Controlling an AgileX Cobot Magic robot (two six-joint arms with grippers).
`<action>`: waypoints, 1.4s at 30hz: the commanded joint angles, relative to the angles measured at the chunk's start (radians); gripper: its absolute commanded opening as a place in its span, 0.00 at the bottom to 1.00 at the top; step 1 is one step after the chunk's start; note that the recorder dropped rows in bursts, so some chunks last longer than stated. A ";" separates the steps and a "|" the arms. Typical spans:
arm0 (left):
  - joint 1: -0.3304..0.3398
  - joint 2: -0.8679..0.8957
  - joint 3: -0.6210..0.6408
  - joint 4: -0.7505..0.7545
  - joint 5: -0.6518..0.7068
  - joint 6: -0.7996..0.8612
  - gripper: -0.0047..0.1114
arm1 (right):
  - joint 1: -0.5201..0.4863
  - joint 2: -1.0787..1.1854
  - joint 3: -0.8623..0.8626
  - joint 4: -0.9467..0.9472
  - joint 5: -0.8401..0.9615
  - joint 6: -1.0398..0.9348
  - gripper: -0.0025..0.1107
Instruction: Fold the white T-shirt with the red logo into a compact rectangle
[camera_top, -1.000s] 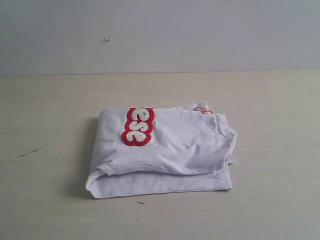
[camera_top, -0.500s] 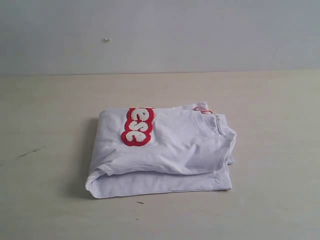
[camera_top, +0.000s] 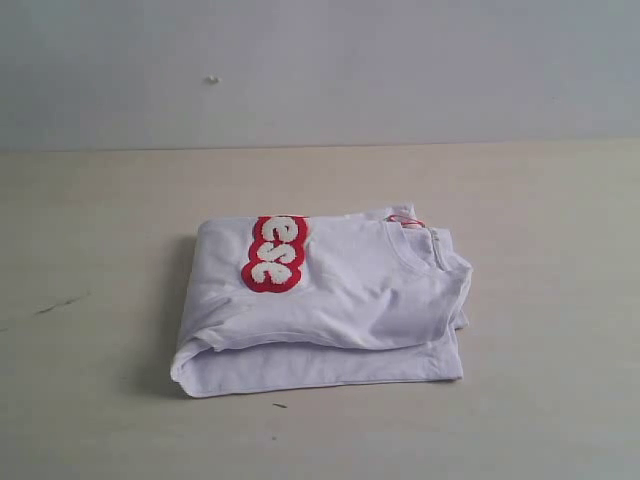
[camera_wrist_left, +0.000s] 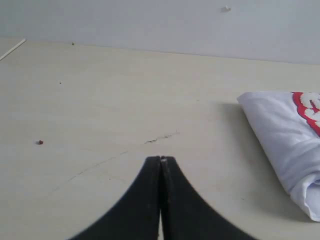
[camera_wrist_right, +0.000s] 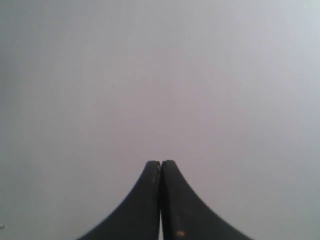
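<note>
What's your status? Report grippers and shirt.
Left gripper shut, empty. Right gripper shut, empty. White T-shirt folded on table, red logo up. Nothing obstructing.

Soft, even, slightly dim light. The shirt casts a faint shadow leftward on the table. All views look mildly hazy.

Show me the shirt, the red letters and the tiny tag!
white T-shirt (camera_top: 370, 290), exterior view, plain top folded layer.
red logo (camera_top: 274, 254), exterior view, middle of the patch.
neck tag (camera_top: 404, 220), exterior view, its small visible bit.
</note>
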 joint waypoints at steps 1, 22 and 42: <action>0.004 -0.005 0.003 -0.008 -0.009 -0.009 0.04 | -0.007 -0.004 0.073 -0.013 -0.018 0.027 0.02; 0.004 -0.005 0.003 -0.008 -0.009 -0.009 0.04 | -0.005 -0.004 0.246 -0.013 0.329 -0.037 0.02; 0.004 -0.005 0.003 -0.008 -0.009 -0.009 0.04 | -0.005 -0.004 0.246 -0.006 0.327 -0.017 0.02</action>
